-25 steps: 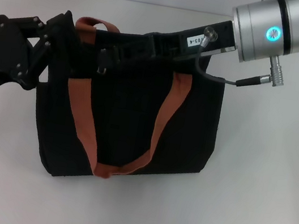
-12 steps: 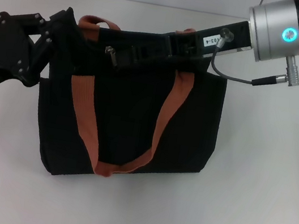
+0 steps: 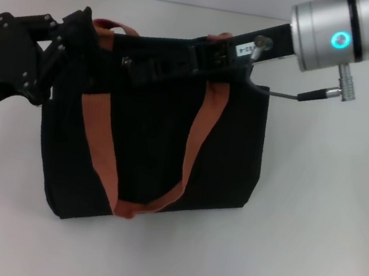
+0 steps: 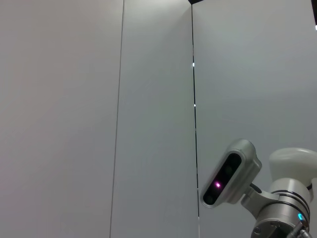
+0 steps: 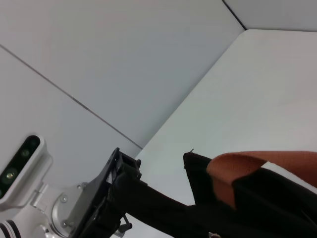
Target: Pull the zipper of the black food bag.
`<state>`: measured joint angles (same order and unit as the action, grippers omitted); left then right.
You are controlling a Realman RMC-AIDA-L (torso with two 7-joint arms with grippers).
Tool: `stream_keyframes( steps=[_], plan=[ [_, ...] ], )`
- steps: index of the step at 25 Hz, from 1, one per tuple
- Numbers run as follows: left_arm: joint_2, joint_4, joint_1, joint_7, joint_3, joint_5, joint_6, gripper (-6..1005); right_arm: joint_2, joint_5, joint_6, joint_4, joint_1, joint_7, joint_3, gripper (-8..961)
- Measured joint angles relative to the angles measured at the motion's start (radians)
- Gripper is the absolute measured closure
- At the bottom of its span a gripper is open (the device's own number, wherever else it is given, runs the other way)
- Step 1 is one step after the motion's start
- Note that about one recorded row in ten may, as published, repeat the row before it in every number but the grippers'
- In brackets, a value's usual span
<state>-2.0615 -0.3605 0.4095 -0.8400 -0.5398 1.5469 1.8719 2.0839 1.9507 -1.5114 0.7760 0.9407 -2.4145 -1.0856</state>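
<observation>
the black food bag (image 3: 153,154) stands upright on the white table (image 3: 319,224), its rust-orange handles (image 3: 193,147) draped down the near face. along its top edge runs the zip track, left to right. the zipper (image 3: 125,62) sits toward the left end, just at the tip of the right gripper (image 3: 139,72), which reaches across from the right; whether it is clamped on the tab cannot be told. the left gripper (image 3: 71,34) grips the bag's far-left corner, apparently bracing it.
</observation>
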Motion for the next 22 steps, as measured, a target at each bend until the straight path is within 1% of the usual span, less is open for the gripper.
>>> stream_keyframes(
  steps=[6,12,22],
  plan=[
    [0.000,0.000,0.003,-0.001,0.001,-0.001,0.001,957,0.002,-0.063,0.006,0.003,0.008,0.020,-0.065,565],
    [0.000,0.000,0.004,-0.001,0.003,-0.001,0.005,956,0.002,-0.071,0.005,0.005,0.007,0.028,-0.069,564],
    [-0.002,0.000,0.006,-0.002,0.003,-0.001,0.008,956,0.004,-0.096,0.005,0.000,-0.007,0.042,-0.075,613]
  ],
)
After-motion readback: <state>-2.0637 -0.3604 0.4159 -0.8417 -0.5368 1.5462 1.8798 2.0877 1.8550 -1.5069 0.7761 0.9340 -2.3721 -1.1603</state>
